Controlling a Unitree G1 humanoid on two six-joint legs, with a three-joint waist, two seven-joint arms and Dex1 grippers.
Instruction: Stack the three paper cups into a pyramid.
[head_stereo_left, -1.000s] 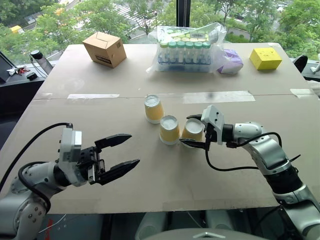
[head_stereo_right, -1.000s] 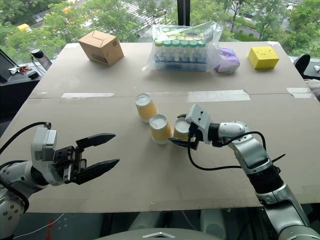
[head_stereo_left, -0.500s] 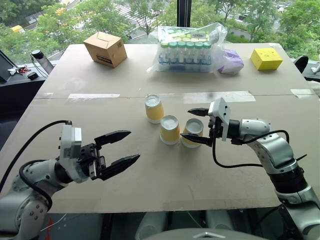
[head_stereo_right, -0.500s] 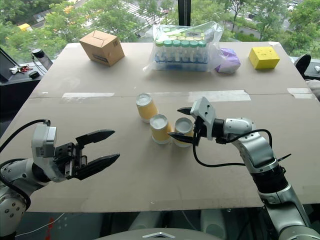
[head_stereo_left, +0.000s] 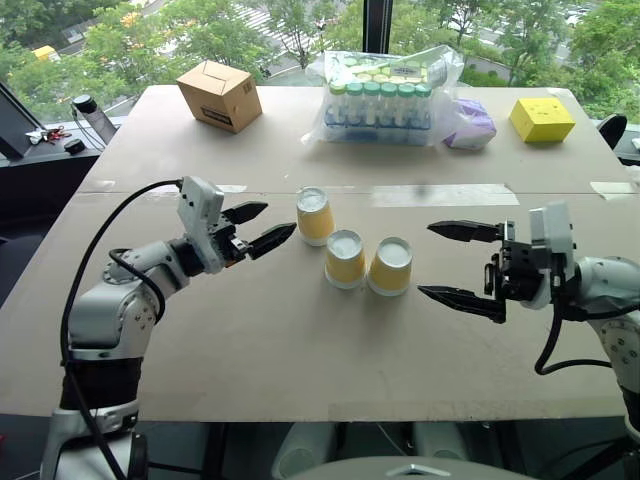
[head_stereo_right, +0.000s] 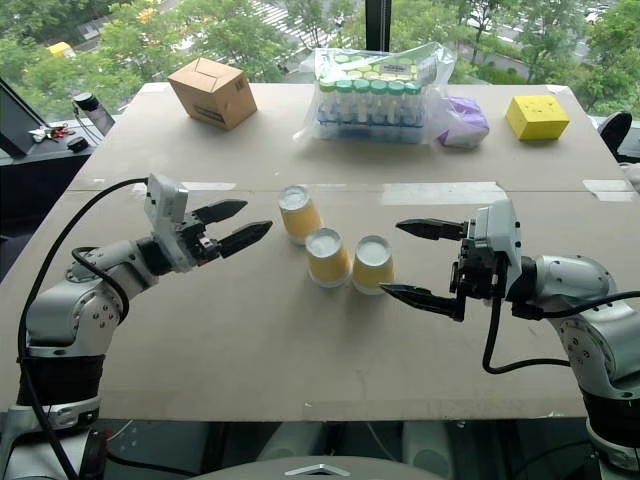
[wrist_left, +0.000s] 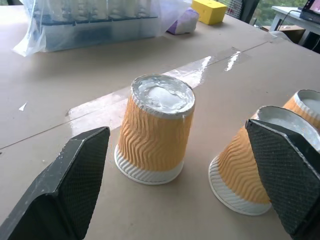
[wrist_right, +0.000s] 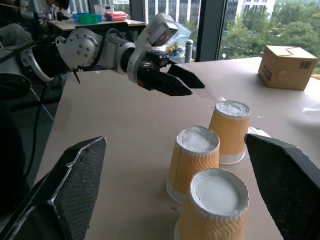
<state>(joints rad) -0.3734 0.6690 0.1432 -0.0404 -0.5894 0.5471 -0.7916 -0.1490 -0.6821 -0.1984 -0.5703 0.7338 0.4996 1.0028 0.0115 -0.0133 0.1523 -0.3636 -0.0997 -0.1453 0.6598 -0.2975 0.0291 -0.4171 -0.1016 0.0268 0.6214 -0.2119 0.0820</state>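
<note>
Three yellow-orange ribbed paper cups stand upside down on the table. One cup (head_stereo_left: 315, 216) is apart at the back left. The middle cup (head_stereo_left: 345, 258) and the right cup (head_stereo_left: 390, 266) stand side by side and close together. No cup rests on another. My left gripper (head_stereo_left: 278, 219) is open just left of the back cup, level with it and pointing at it; in the left wrist view that cup (wrist_left: 156, 129) sits ahead between the two fingers (wrist_left: 65, 190). My right gripper (head_stereo_left: 426, 260) is open and empty, a short way right of the right cup.
At the table's far side stand a cardboard box (head_stereo_left: 219, 95), a clear bag of green-capped vials (head_stereo_left: 385, 98), a purple packet (head_stereo_left: 470, 126) and a yellow box (head_stereo_left: 541, 118). Shiny tape (head_stereo_left: 440, 193) runs across the table behind the cups.
My left gripper has moved forward up to the back-left cup. My right gripper has drawn back to the right, away from the right cup it stood around. The cups have not moved.
</note>
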